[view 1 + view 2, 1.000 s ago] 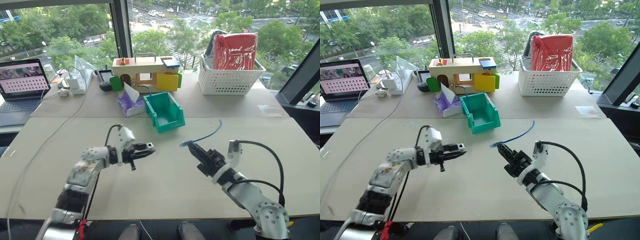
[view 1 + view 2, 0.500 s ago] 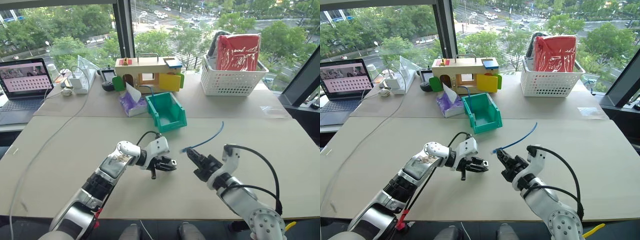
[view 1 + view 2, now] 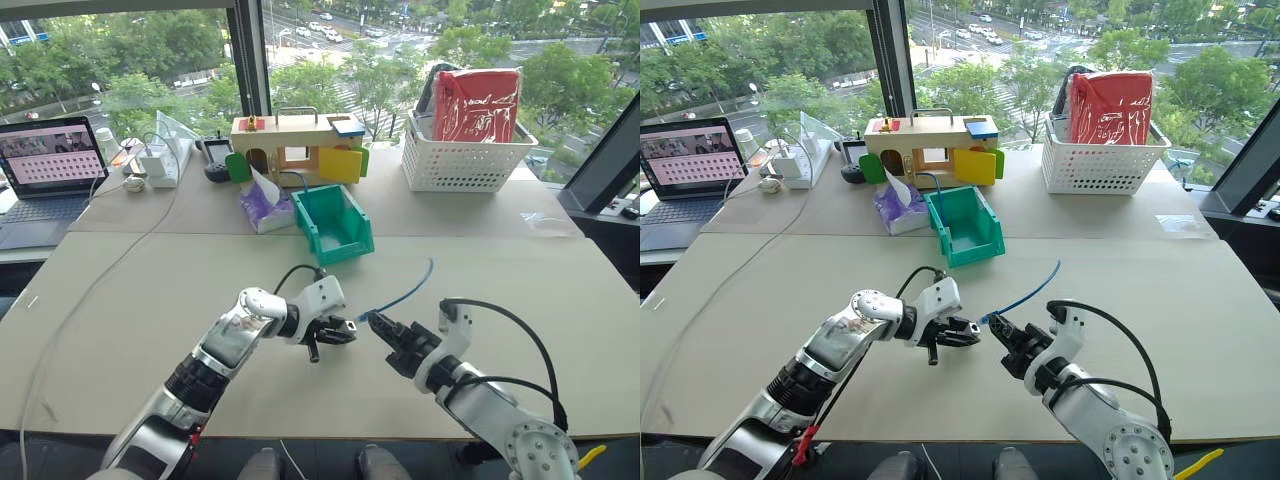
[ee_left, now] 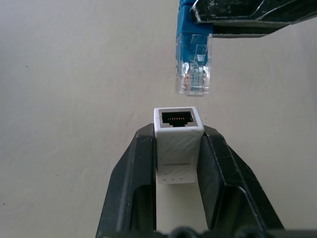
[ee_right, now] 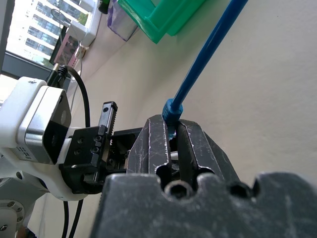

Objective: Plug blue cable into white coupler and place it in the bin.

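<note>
My left gripper (image 4: 178,130) is shut on the white coupler (image 4: 178,144), whose dark socket faces outward. My right gripper (image 5: 168,125) is shut on the blue cable (image 3: 405,294) just behind its clear plug (image 4: 193,64). That plug hangs a short gap from the socket, roughly in line with it and not inserted. Both grippers meet above the middle of the near table, left gripper (image 3: 342,328) facing right gripper (image 3: 377,324). The cable's free end trails up and to the right. The teal bin (image 3: 333,222) stands behind them, its low lip toward me.
A white lattice basket (image 3: 462,150) with a red bag sits at the back right. A wooden toy box (image 3: 295,145) and a purple tissue pack (image 3: 262,205) stand beside the bin. At the left are a laptop (image 3: 45,165) and a long white cord (image 3: 100,270).
My left arm has swung to the right with the coupler, up to the right gripper. The right gripper came slightly nearer and lower with the cable. The plug now sits just before the socket.
</note>
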`<state>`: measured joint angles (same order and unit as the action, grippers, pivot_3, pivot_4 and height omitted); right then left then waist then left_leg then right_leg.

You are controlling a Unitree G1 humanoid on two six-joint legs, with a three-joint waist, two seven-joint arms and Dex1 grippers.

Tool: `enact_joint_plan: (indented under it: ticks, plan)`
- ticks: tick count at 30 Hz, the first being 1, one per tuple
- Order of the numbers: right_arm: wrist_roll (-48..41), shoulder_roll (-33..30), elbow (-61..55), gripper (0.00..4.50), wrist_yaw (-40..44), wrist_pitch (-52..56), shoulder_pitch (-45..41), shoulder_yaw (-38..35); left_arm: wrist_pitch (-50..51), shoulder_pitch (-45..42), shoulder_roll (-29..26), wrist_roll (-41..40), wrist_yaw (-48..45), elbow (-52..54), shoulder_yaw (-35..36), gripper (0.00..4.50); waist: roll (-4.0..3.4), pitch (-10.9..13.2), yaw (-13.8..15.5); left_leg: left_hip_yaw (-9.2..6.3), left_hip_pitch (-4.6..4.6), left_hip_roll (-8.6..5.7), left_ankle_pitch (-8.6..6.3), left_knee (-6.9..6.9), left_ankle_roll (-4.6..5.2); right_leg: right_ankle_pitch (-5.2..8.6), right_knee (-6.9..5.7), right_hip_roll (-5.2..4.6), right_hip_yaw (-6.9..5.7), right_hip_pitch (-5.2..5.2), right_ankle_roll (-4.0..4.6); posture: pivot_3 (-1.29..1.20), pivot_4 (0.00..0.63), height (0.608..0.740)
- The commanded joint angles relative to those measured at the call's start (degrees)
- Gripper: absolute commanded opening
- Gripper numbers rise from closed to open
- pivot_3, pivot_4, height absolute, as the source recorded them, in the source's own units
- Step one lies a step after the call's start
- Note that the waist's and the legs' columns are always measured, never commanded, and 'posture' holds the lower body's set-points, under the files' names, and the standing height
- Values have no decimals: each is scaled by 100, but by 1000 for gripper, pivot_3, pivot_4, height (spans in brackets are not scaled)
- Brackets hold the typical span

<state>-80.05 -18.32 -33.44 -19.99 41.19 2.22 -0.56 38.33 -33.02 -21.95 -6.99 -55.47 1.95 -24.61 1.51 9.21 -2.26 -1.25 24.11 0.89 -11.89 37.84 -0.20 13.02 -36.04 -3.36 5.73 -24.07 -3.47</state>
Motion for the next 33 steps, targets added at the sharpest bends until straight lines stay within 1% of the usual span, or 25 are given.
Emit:
enact_joint_plan:
  ticks: [1,13,22,33]
  plan:
    - [-81,-42,39,0,140,81,-120,-7,157,128,5,24,98,127,-114,644,0,0,0,0,0,0,0,0,0,0,0,0,0,0,0,0,150,733]
    - [-164,15,217,0,169,150,-208,22,570,200,-94,222,657,605,-202,644,0,0,-14,-1,-1,0,0,0,0,0,-3,1,0,-1,0,0,150,733]
    - [-323,47,218,0,99,223,-200,46,638,221,-43,242,913,652,-211,644,0,0,-16,-1,-4,1,1,0,1,0,-4,2,0,1,0,0,150,733]
    - [-228,103,444,0,-5,256,-306,15,883,367,-34,182,1189,825,-170,644,0,-1,-17,-1,-16,1,2,0,2,0,-5,3,0,10,0,0,150,733]
